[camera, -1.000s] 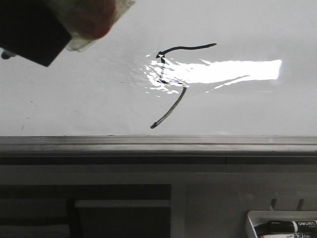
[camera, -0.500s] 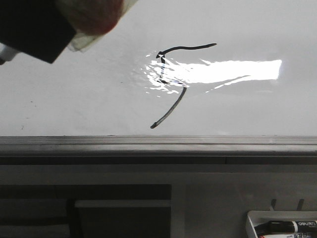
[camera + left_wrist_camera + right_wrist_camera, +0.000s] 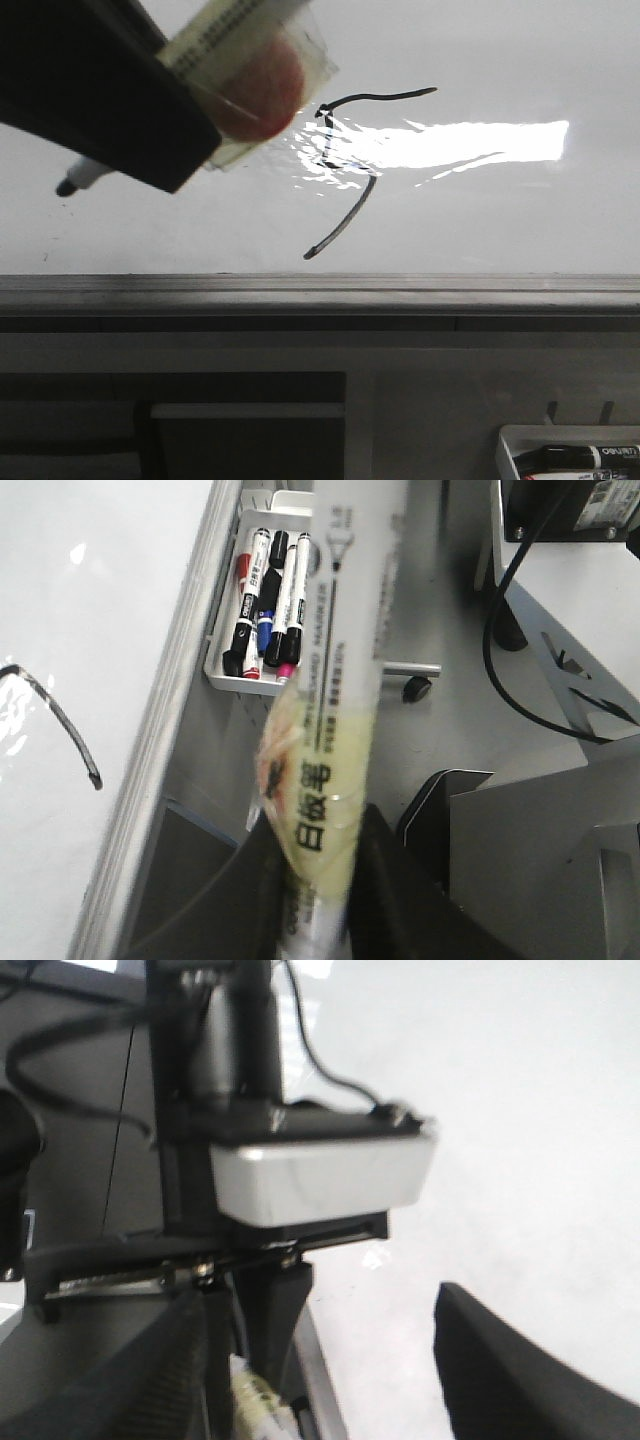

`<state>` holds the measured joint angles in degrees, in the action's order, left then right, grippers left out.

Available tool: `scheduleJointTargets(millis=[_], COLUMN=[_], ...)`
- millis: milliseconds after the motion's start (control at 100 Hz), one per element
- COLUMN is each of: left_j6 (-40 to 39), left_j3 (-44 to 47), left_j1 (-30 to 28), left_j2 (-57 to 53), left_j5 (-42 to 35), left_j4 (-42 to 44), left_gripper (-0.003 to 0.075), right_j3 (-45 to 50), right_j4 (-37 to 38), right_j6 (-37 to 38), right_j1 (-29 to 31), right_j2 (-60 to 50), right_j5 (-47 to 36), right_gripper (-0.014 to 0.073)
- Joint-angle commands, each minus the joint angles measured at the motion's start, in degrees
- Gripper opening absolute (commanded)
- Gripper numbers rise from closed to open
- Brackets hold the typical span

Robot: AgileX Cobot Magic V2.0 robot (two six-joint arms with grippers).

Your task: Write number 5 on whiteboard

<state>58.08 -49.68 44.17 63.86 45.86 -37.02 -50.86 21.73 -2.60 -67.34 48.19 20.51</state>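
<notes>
The number 5 stands in thin black strokes on the glossy whiteboard, partly washed out by glare. Its curved tail also shows in the left wrist view. My left gripper hangs before the board's upper left, shut on a white marker wrapped in yellowish tape. The marker's black tip points down to the left, well left of the 5; whether it touches the board I cannot tell. My right gripper is open and holds nothing, with the left arm's wrist close in front of it.
A grey metal ledge runs along the board's lower edge. A white tray holding several markers hangs below it at the right. Black cables and grey equipment boxes sit beyond the board's edge.
My left gripper has moved down and to the right across the board with the marker. The marker's tip has come fully into view. The strokes of the 5 are unchanged.
</notes>
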Motion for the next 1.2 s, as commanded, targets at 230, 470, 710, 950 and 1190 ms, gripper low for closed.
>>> scheduleJointTargets(millis=[230,470,710,950,1190], left_j6=[-17.02,-28.25,-44.93,-47.9,-47.9], left_j3=[-1.69,-1.53,3.87,5.33,5.33], left_j1=[0.2,0.32,0.32,0.32,0.21], left_j2=[2.67,5.56,5.67,7.22,10.54], left_j5=[-17.46,-24.27,-38.73,-47.92,-52.47], left_j4=[-2.76,-0.34,8.03,7.22,3.28], left_gripper=[-0.0021,-0.0021,-0.0021,-0.0021,-0.0021], right_j3=[-3.08,-3.08,-3.08,-2.05,-1.95], right_j4=[1.13,1.28,1.43,1.7,1.7], right_j6=[7.93,9.28,9.72,9.72,12.41], right_j1=[2.25,2.25,2.25,2.25,2.25], right_j2=[-13.16,-18.21,-19.83,-19.83,-19.83], right_j5=[9.41,13.79,16.71,16.94,16.24], right_gripper=[-0.0031,-0.0047,-0.0047,-0.0047,-0.0048])
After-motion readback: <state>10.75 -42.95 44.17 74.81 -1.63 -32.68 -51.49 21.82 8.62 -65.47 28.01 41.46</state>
